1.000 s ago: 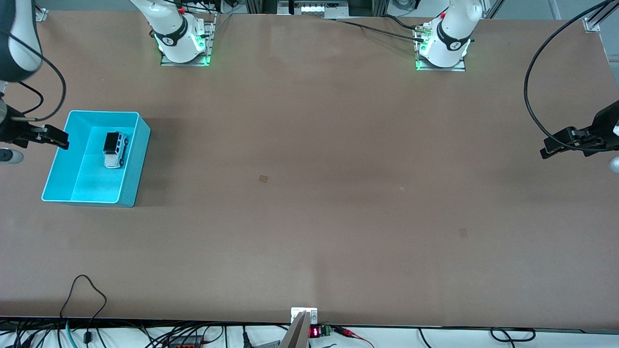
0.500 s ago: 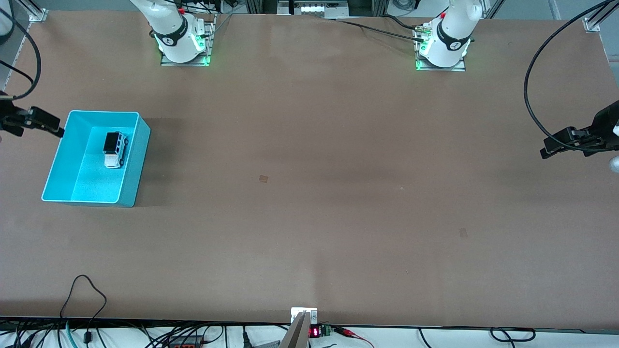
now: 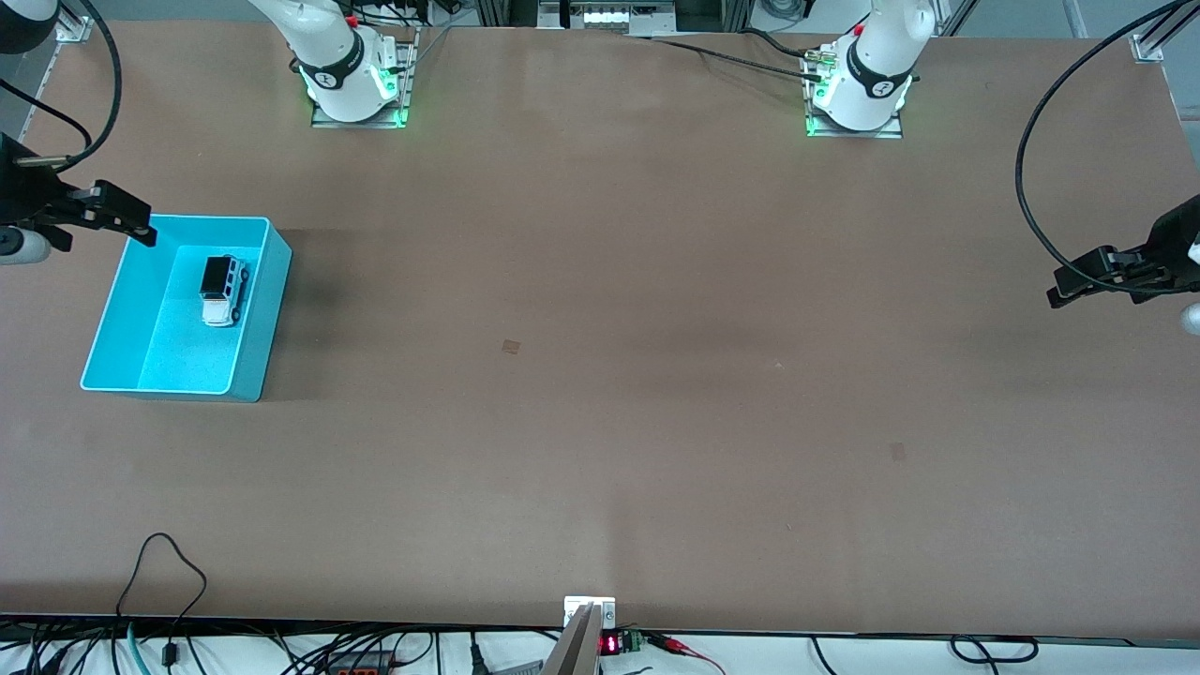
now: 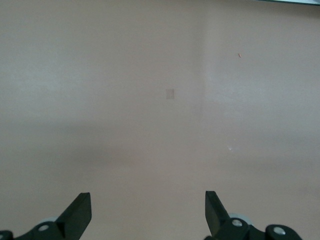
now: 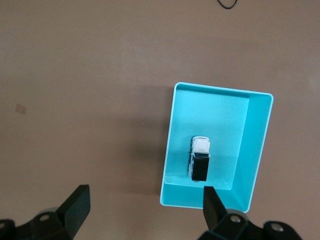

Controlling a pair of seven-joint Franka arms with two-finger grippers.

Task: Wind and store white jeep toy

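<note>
The turquoise bin (image 3: 253, 309) is the landmark here: it sits on the brown table (image 3: 600, 375) toward the right arm's end, its long sides running away from the front camera.

Starting at that end of the front view, the right gripper (image 3: 127, 223) hangs in the air over the bin's corner that lies farthest from the front camera, on the outer side of the bin. Its two black fingers (image 5: 75, 202) stand wide apart and hold nothing; in the right wrist view the bin (image 5: 255, 150) and bare table show between them from high above.

Inside the bin lies the white jeep toy (image 3: 223, 291), resting on its wheels on the bin floor. It sits in the half of the bin farther from the front camera, closer to the wall that faces the middle of the table, with a gap between it and each wall. Its black roof panel is at the end farther from the front camera and its white bonnet at the nearer end. In the right wrist view the jeep (image 5: 200, 158) shows the same way, lengthwise along the bin.

From the bin toward the left arm's end, the table carries only a small darker square patch (image 3: 510, 347) near the middle.

Well apart from the bin, at the left arm's end, the left gripper (image 3: 1078, 283) waits over the table edge. Its fingers (image 4: 77, 215) are spread apart with nothing between them but bare table.
</note>
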